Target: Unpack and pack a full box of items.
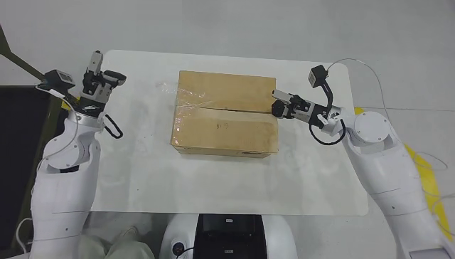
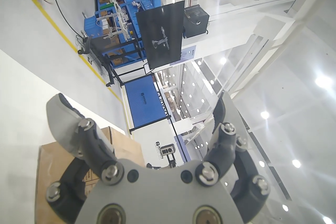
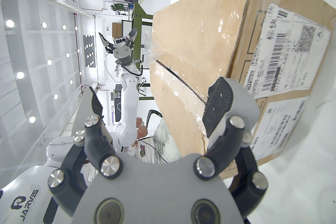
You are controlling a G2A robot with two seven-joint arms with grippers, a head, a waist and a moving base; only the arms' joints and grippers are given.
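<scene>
Box of brown cardboard (image 1: 224,114) sits near the middle of the white surface (image 1: 142,166). Its top flaps are shut, with clear tape along the centre seam and white printed labels (image 3: 286,57) on the end facing the right arm. The right gripper (image 1: 277,105) hangs at that end, level with the seam, with its fingers spread wide. Whether it touches the cardboard is unclear. The left gripper (image 1: 105,70), also spread open, is well apart from the box, over the surface's far left corner.

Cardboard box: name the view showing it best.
Top view: the whole cardboard box and its taped seam lie in frame. The right wrist view gives a close slant on its top and labelled end; the left wrist view catches one corner.
</scene>
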